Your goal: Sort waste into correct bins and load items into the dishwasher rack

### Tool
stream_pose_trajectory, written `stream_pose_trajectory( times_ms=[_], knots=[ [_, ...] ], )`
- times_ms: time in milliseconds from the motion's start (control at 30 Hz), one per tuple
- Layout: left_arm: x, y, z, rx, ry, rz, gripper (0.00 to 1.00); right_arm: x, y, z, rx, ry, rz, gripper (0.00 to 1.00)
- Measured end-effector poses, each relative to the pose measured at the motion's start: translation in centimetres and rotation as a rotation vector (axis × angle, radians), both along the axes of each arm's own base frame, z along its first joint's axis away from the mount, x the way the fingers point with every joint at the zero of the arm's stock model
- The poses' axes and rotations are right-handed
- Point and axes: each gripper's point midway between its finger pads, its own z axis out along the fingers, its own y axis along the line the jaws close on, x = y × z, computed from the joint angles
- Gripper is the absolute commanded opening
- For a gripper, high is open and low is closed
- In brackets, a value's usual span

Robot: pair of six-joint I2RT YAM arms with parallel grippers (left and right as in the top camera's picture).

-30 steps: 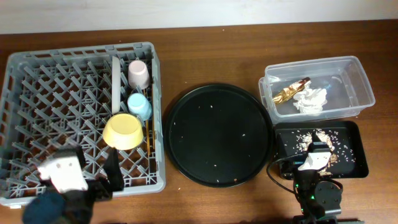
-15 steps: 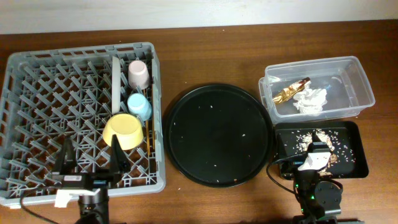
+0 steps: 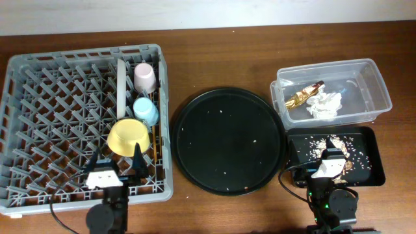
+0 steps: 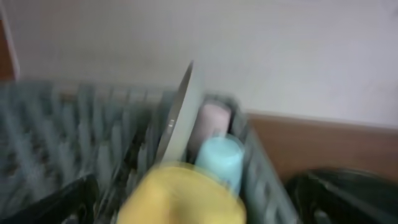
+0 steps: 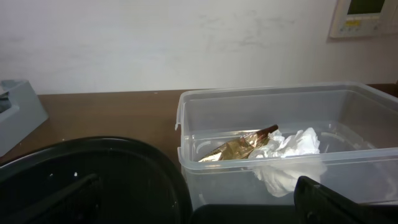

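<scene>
The grey dishwasher rack [image 3: 58,97] holds along its right side a pale plate [image 3: 121,81] on edge, a pink cup [image 3: 144,77], a light-blue cup [image 3: 145,110], a yellow bowl [image 3: 129,136] and chopsticks [image 3: 155,140]. My left gripper [image 3: 114,166] is open and empty over the rack's front edge, just in front of the bowl. Its wrist view is blurred, with the bowl [image 4: 186,199] close up. The clear tub [image 3: 380,91] holds the gold wrapper [image 3: 304,96] and the white napkin [image 3: 325,104]. The small black tray [image 3: 376,153] holds beige scraps [image 3: 322,144]. My right gripper [image 3: 331,156] is open and empty at that tray's front.
A large round black tray [image 3: 227,140] with a few crumbs lies between the rack and the bins. In the right wrist view the tub [image 5: 280,162] is straight ahead and the round tray [image 5: 93,174] is at the left. A wall runs behind the table.
My left arm has swung from the rack's front-left corner to the right and now points at the yellow bowl. The right arm has not moved.
</scene>
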Motion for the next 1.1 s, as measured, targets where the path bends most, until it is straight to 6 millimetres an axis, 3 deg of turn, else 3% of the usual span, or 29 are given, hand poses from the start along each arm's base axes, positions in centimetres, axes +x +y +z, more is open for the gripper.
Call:
stream_pose_trajectory(
  times_ms=[67, 1100],
  knots=[
    [-0.05, 0.25, -0.85, 0.008, 0.035, 0.017, 0.99, 0.0, -0.01, 0.0, 0.0, 0.0, 0.0, 0.99],
    [-0.09, 0.72, -0.79, 0.031, 0.034, 0.044, 0.99, 0.0, 0.0, 0.0, 0.0, 0.0, 0.0, 0.99]
  ],
)
